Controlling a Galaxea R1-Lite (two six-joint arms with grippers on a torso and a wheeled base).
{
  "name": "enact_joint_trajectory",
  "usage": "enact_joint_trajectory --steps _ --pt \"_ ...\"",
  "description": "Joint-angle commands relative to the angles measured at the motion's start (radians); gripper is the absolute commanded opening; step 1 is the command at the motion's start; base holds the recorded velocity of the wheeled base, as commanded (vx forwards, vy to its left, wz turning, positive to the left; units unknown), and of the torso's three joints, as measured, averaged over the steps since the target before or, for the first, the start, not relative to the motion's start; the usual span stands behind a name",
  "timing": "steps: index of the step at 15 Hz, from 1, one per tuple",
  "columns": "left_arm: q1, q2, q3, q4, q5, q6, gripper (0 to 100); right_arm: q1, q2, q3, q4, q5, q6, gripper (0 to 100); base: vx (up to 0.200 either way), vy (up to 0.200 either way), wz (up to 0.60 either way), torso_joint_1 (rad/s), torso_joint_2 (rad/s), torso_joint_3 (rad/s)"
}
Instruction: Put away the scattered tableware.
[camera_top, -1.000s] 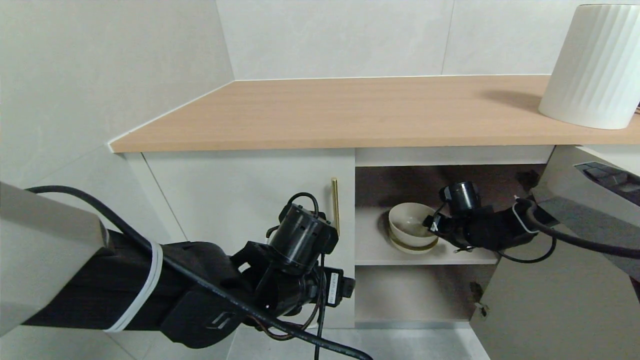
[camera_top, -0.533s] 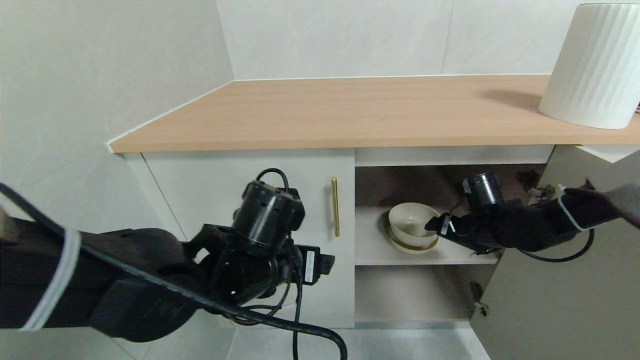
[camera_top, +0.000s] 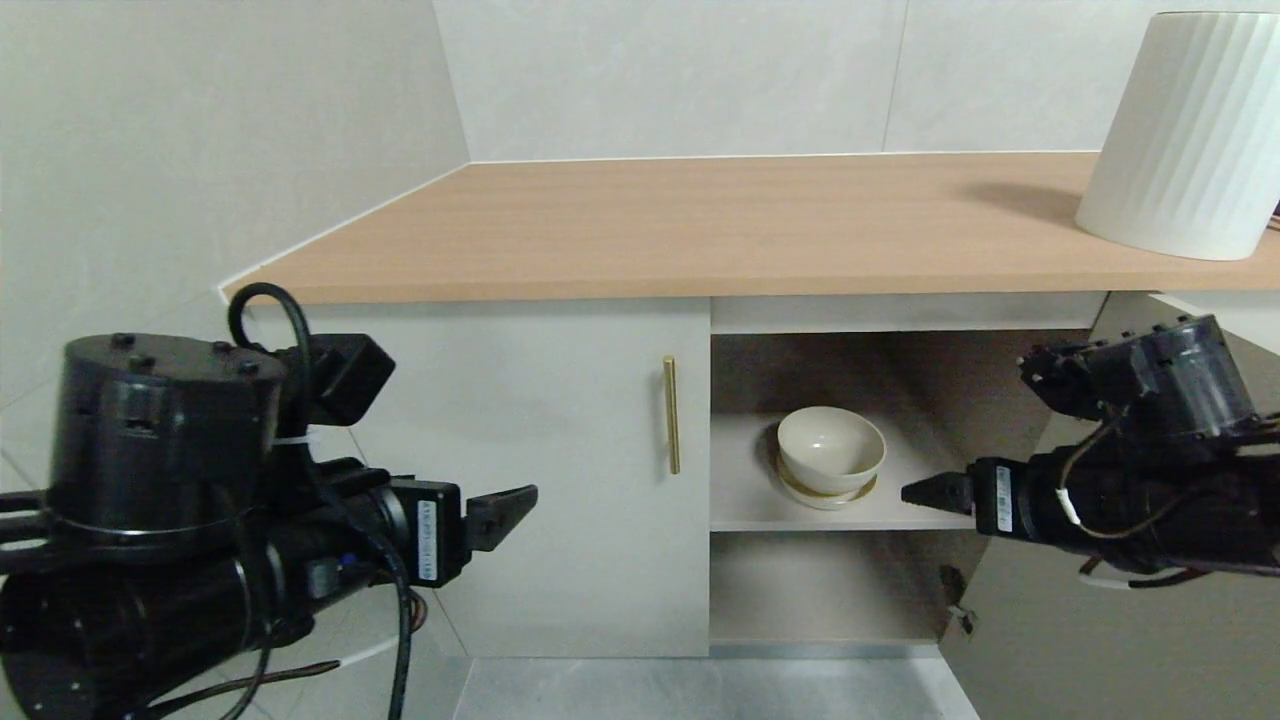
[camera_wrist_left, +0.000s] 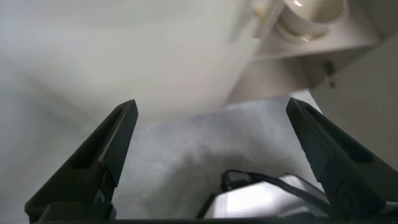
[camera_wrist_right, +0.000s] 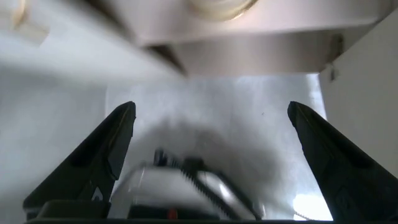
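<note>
A cream bowl (camera_top: 830, 448) sits upright on a small plate (camera_top: 800, 490) on the upper shelf (camera_top: 745, 500) of the open cabinet. In the wrist views, the bowl (camera_wrist_left: 311, 12) (camera_wrist_right: 221, 6) appears far off. My right gripper (camera_top: 915, 490) hovers outside the cabinet, just right of the bowl and clear of it; its fingers (camera_wrist_right: 93, 162) are spread wide with nothing between them. My left gripper (camera_top: 515, 500) hangs in front of the closed left door, open and empty, its fingers (camera_wrist_left: 93, 168) wide apart.
The wooden counter (camera_top: 700, 230) carries a white ribbed container (camera_top: 1180, 130) at the far right. The left door has a gold handle (camera_top: 670, 415). The right door (camera_top: 1090, 630) stands swung open. A lower shelf (camera_top: 820, 590) lies beneath the bowl.
My right gripper has drawn back from the bowl's rim, out of the cabinet to the right. The left arm has swung back to the left. The bowl stays on the shelf.
</note>
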Motion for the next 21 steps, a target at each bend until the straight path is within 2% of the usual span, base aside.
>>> enact_joint_trajectory --steps 1,6,21 --pt "0.036 -0.074 0.034 -0.005 -0.004 0.003 100 0.073 -0.144 0.068 0.012 -0.023 -0.002 100 0.000 0.000 0.00 0.000 0.00 0.000" --pt "0.037 -0.037 0.032 -0.008 -0.011 0.001 100 0.089 -0.165 0.083 0.033 -0.029 0.000 100 0.000 0.000 0.00 0.000 0.00 0.000" --pt "0.029 0.009 0.042 -0.010 -0.017 -0.003 100 0.099 -0.161 0.102 0.064 -0.027 -0.003 100 -0.200 0.000 0.00 0.002 0.00 0.004"
